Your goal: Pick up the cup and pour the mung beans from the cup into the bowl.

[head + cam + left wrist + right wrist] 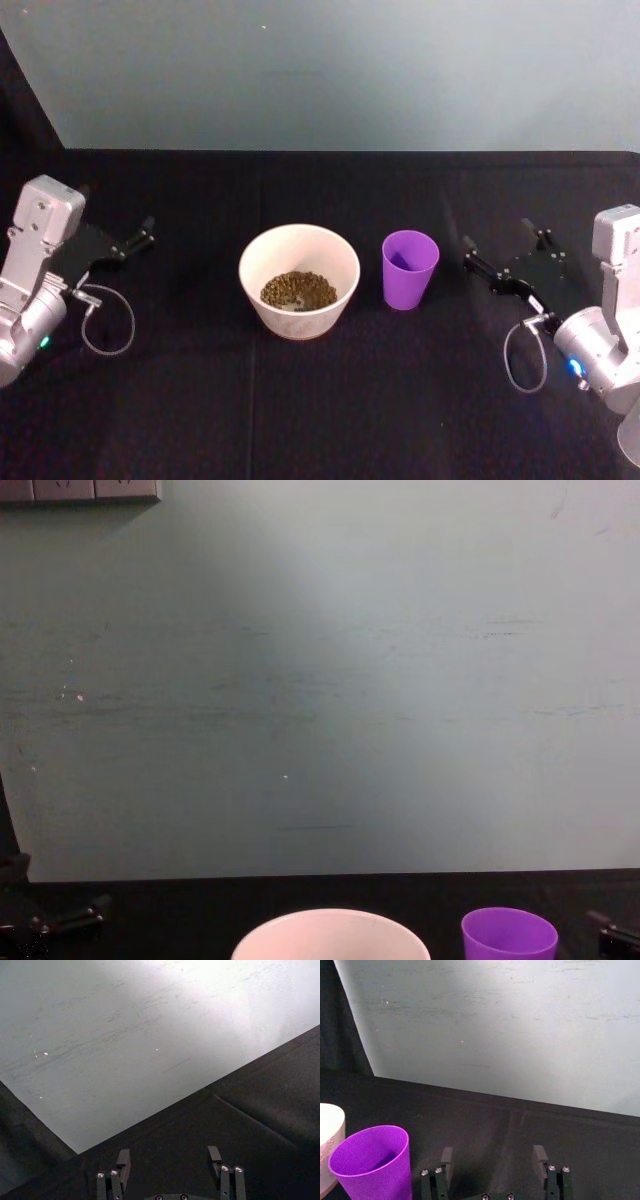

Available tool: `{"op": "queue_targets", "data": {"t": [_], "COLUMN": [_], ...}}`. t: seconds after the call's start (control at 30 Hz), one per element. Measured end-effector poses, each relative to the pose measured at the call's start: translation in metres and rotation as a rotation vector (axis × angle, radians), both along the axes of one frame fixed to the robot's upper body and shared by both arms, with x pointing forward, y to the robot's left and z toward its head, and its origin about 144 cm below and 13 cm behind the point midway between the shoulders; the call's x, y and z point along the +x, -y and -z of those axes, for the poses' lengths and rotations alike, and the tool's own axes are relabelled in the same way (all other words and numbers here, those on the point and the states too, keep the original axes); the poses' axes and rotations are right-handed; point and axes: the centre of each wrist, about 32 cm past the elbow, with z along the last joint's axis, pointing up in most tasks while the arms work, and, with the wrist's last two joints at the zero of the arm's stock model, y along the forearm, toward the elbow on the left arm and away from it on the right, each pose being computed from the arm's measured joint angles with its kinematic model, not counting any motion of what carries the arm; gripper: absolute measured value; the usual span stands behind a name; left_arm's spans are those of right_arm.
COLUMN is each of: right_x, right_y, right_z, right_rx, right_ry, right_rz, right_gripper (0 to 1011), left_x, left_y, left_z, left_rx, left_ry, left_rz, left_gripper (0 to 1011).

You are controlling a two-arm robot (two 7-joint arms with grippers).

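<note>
Cup: the purple cup (410, 268) stands upright on the surface, just right of the bowl with a small gap between them; I see no beans inside it.
Bowl: the bowl (299, 279) sits mid-surface with mung beans (298, 291) already heaped in its bottom, so I judge the pour done.
My right gripper: my right gripper (506, 252) rests near the cup's right side, fingers apart, holding nothing.
My left gripper: my left gripper (128, 238) lies well left of the bowl, fingers spread, idle.
Risk: the cup looks light and tapered; any sideways brush from my right fingers could topple it or knock it into the bowl.
Materials: smooth, slightly glossy plastic cup; smooth pale round bowl, much wider; small dull greenish-brown beans; matte black cloth surface (320, 400).
</note>
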Motion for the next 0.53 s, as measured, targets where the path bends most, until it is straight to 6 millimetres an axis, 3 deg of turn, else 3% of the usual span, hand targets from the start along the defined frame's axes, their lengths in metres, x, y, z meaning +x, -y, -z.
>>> {"op": "queue_targets", "data": {"t": [0.53], "right_x": [0.0000], "right_y": [0.0000], "right_z": [-0.0001], "right_rx": [0.000], "right_ry": [0.001], "right_rz": [-0.002], "right_gripper": [1003], "left_x": [0.0000], "left_y": [0.0000], "left_z": [0.0000], "left_rx": [0.000], "left_ry": [0.000], "left_rz": [0.000], "left_gripper": [1000]}}
